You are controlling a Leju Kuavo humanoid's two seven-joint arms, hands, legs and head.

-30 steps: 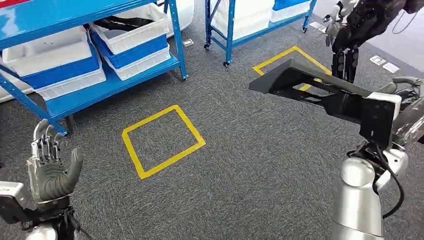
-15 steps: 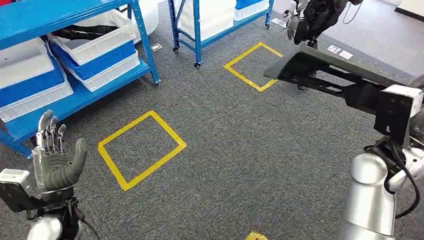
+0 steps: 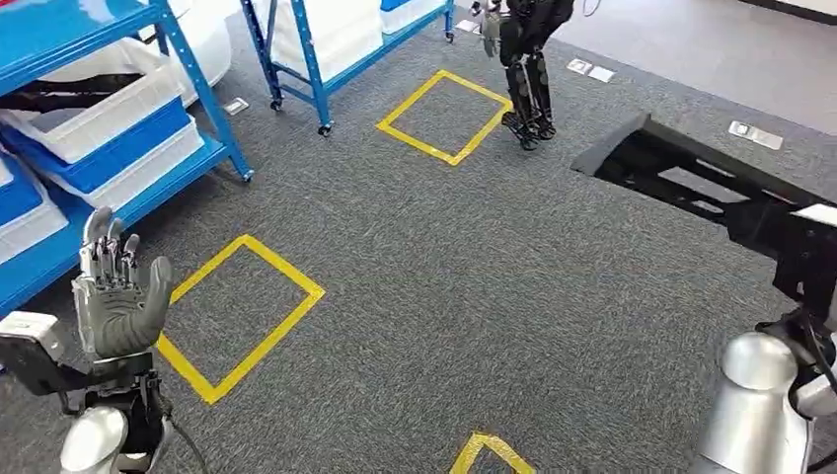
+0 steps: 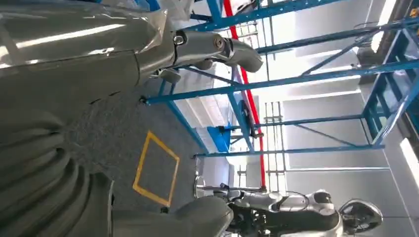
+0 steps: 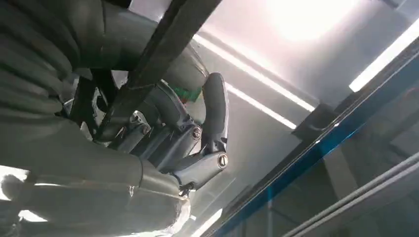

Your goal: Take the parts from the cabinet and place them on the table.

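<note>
Right hand (image 5: 168, 138): wrapped around a long black part (image 3: 711, 193), fingers (image 5: 215, 116) curled over its dark bar in the right wrist view. Part carried at the right of the head view, above the grey carpet (image 3: 494, 296), stretching from the right arm toward the middle of the floor, broad flat end farthest from the body. Well apart from the shelves.

Left hand (image 3: 118, 296): raised at the lower left, palm upright, fingers (image 3: 104, 247) straight and slightly apart, thumb out to the side, nothing held.

Blue shelf rack (image 3: 192, 89) at the upper left, holding white and blue bins (image 3: 109, 133) on its lower level; something dark lying in one white bin, too small to identify. Second blue rack (image 3: 296, 54) on small wheels farther back, with white bins as well.

Yellow tape square (image 3: 237, 316) on the carpet just beside the left hand. Another yellow square (image 3: 444, 114) farther off, near the second rack. Corner of a third yellow marking (image 3: 489, 454) at the lower edge.

Dark legs of another robot (image 3: 528, 69) standing at the far square's corner. Small white tags (image 3: 755, 133) lying on the carpet beyond the part.
</note>
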